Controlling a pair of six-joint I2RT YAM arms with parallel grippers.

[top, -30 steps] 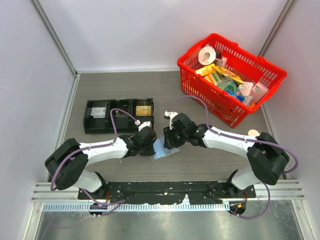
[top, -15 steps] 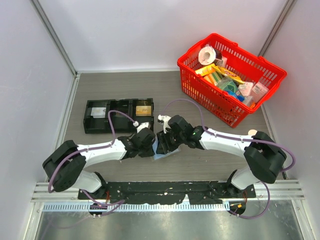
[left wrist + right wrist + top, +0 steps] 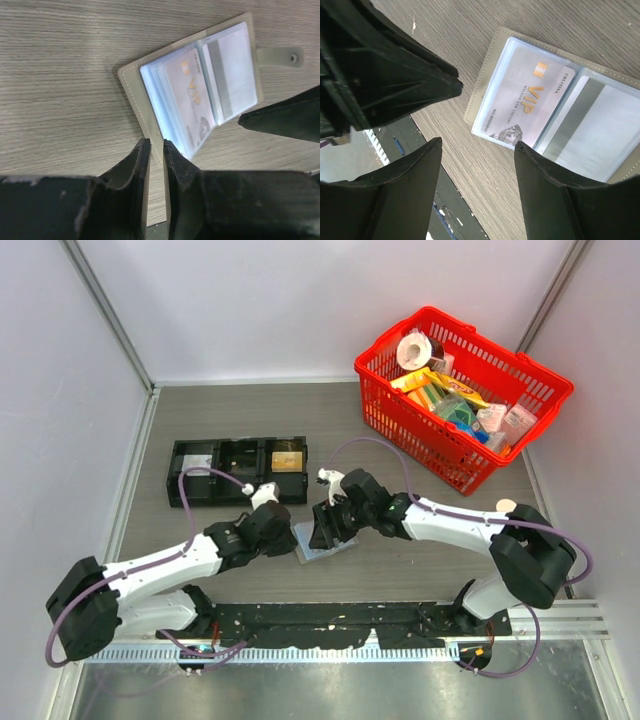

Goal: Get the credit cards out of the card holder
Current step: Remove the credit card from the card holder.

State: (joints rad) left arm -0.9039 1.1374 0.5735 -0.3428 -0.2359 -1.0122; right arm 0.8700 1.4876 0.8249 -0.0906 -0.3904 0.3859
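Observation:
The card holder [image 3: 322, 544] lies open and flat on the table, grey cover down, and also shows in the left wrist view [image 3: 131, 80] and the right wrist view [image 3: 487, 62]. A whitish credit card marked VIP [image 3: 530, 105] sits in its left clear pocket [image 3: 192, 97]. A second card with a grey stripe [image 3: 592, 137] sits in the right pocket. My left gripper [image 3: 285, 533] is at the holder's left corner, jaws closed to a narrow slit [image 3: 155, 145], gripping nothing I can see. My right gripper [image 3: 325, 525] is wide open just above the holder's near edge [image 3: 477, 144].
A long black three-compartment tray [image 3: 237, 472] lies at the back left. A red basket [image 3: 462, 395] full of packets stands at the back right. A black mat [image 3: 320, 625] runs along the near table edge by the arm bases.
My left arm has drawn back to the left and its gripper has come off the holder. The holder now lies flatter and open. My right gripper has shifted slightly left over it.

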